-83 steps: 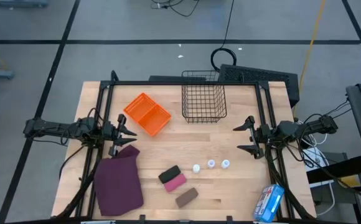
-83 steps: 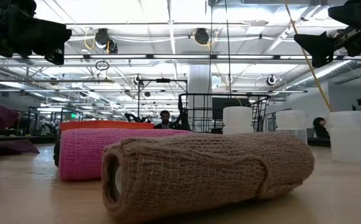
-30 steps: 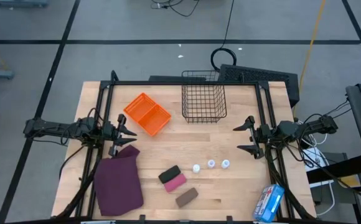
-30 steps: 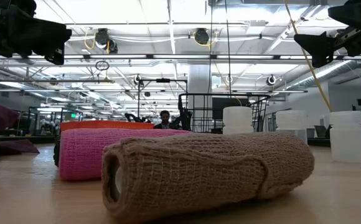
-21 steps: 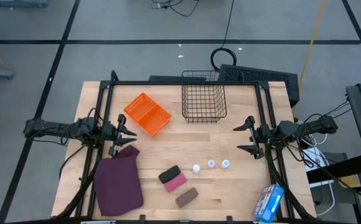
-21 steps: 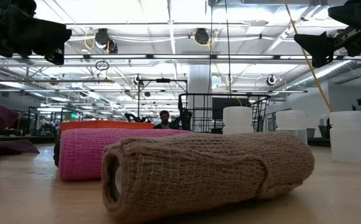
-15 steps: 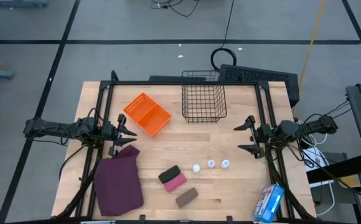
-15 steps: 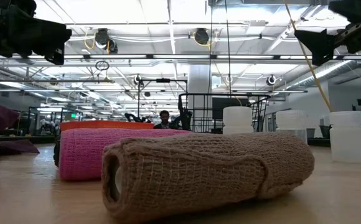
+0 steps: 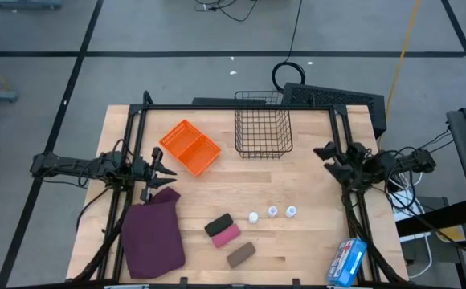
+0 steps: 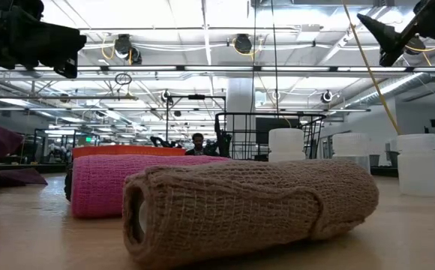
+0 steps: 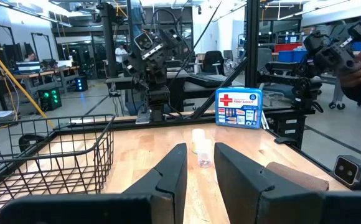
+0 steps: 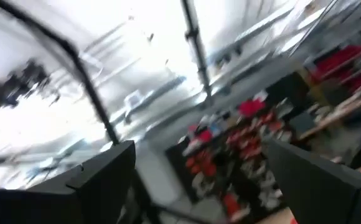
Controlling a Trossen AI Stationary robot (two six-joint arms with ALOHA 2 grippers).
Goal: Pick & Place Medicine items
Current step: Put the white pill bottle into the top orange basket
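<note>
Three tiny white bottles (image 9: 272,212) stand upright in a row on the wooden table, right of centre and toward the near edge. In the low view the bottles (image 10: 352,148) show behind the brown roll. In the left wrist view the bottles (image 11: 199,147) stand far ahead of the fingers. My left gripper (image 9: 169,165) hangs open over the table's left side, next to the orange tray (image 9: 190,148). My right gripper (image 9: 326,154) is open, up in the air at the right side, farther back than the bottles. In the low view my right gripper (image 10: 386,34) is near the top edge.
A wire basket (image 9: 263,124) stands at the far middle. A maroon cloth (image 9: 153,233) lies near left. Black, pink (image 9: 226,234) and brown (image 9: 240,254) bandage rolls lie left of the bottles. A blue-and-white packet (image 9: 346,262) sits at the near right corner.
My right gripper has swung toward the table's far edge, risen and tipped upward, staying open; its wrist view is blurred by the motion. The bottles and my left arm have stayed where they were.
</note>
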